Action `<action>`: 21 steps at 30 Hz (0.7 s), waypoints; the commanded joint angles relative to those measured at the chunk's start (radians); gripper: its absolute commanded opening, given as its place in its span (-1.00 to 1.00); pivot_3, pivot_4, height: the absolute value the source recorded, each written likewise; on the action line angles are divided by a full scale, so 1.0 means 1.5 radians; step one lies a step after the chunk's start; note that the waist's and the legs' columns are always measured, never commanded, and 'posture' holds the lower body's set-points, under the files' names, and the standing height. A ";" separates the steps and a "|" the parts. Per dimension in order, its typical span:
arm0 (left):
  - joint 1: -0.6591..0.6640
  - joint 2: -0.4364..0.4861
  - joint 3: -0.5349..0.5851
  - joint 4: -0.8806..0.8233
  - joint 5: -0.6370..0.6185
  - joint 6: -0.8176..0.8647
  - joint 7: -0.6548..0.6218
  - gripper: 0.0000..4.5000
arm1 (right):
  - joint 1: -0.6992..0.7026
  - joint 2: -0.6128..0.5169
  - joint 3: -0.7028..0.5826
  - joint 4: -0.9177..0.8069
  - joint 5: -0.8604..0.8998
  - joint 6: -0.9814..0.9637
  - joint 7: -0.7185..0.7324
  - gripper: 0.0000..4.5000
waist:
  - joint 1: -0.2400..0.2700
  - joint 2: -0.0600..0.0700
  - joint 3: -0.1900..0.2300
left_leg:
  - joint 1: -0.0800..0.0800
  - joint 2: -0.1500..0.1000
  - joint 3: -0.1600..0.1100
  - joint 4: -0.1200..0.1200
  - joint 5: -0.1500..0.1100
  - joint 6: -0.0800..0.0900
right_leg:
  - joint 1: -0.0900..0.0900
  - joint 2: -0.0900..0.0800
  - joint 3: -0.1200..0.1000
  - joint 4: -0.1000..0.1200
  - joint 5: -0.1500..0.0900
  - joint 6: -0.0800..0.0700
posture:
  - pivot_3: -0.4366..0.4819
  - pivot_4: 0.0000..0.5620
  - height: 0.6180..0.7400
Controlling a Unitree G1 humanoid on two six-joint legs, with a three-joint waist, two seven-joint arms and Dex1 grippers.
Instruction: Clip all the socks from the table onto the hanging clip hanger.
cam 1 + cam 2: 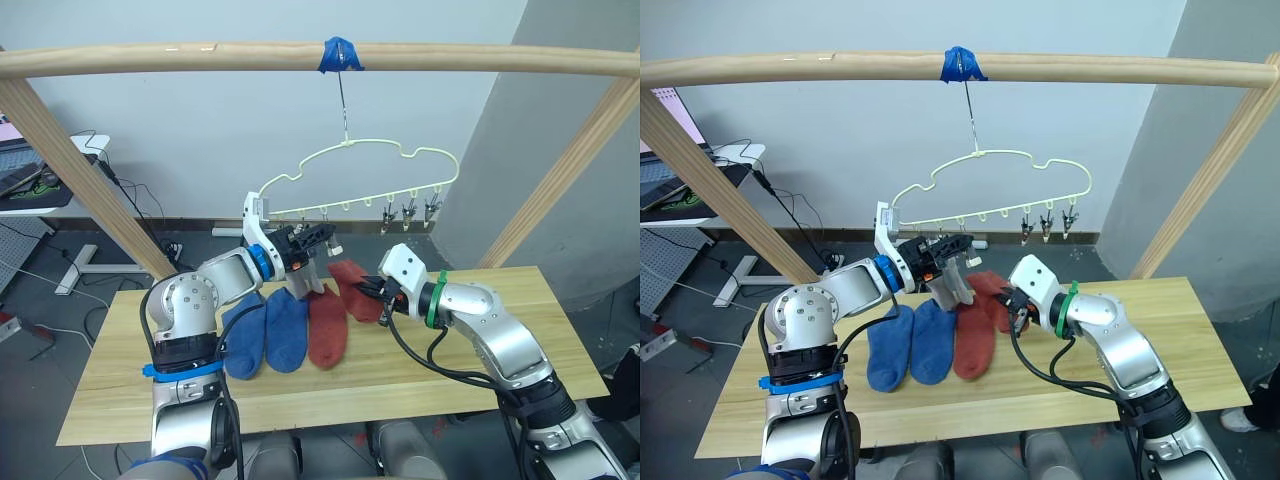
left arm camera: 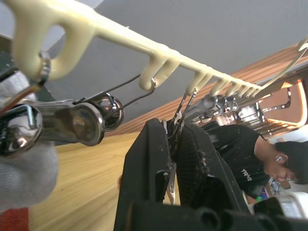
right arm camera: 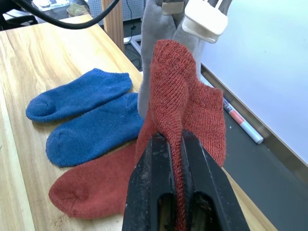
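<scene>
The right hand [image 3: 174, 144] is closed on a rust-red sock [image 3: 185, 106], whose middle is pinched between the two black fingers [image 3: 154, 178]. The sock is lifted off the surface [image 1: 500, 340] and stands up ahead of the hand, its far end near the grey socks.

The left hand [image 1: 322, 234] is raised just below the row of clips on the clip hanger [image 1: 400, 155]. In the left wrist view its fingers [image 2: 144, 163] are drawn narrow around one metal clip [image 2: 177, 120], squeezing it. Grey sock fabric [image 1: 305, 275] hangs down just beneath this hand, in front of the blue cuff of its wrist. I cannot tell from the head views whether that fabric is already gripped by a clip.

By count, two blue socks [image 1: 268, 332] lie flat side by side on the surface. One more rust-red sock [image 1: 328, 330] lies flat just right of them, touching the nearer blue one. That makes two rust-red socks in all, one held and one lying. The grey fabric looks like two socks in the right wrist view [image 3: 159, 38], though they overlap.

The hanger hangs by its metal hook from a wooden pole [image 1: 200, 58], at a strip of blue tape [image 1: 338, 54]. Three dark clips [image 1: 408, 212] dangle empty at its right end. A person [image 2: 255, 154] in a dark shirt shows in the left wrist view.
</scene>
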 commanded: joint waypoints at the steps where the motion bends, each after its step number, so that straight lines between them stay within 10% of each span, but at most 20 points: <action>1: 0.000 0.004 -0.013 0.002 0.001 0.000 -0.003 -0.92 | -0.018 0.000 -0.010 -0.044 0.010 0.006 -0.006 -0.99 | 0.000 0.000 0.000 | 0.000 0.000 0.000 0.000 0.000 0.000 | 0.000 0.000 0.000 0.000 0.000 0.000 | -0.38 -0.53 1.00; 21: -0.005 0.004 -0.020 0.007 -0.005 -0.005 -0.004 -0.92 | -0.060 0.028 -0.003 -0.028 0.011 0.007 -0.019 -0.99 | 0.000 0.000 0.000 | -0.001 0.000 0.000 0.000 0.000 0.000 | 0.000 0.000 0.000 -0.001 0.000 0.000 | -0.37 -0.51 1.00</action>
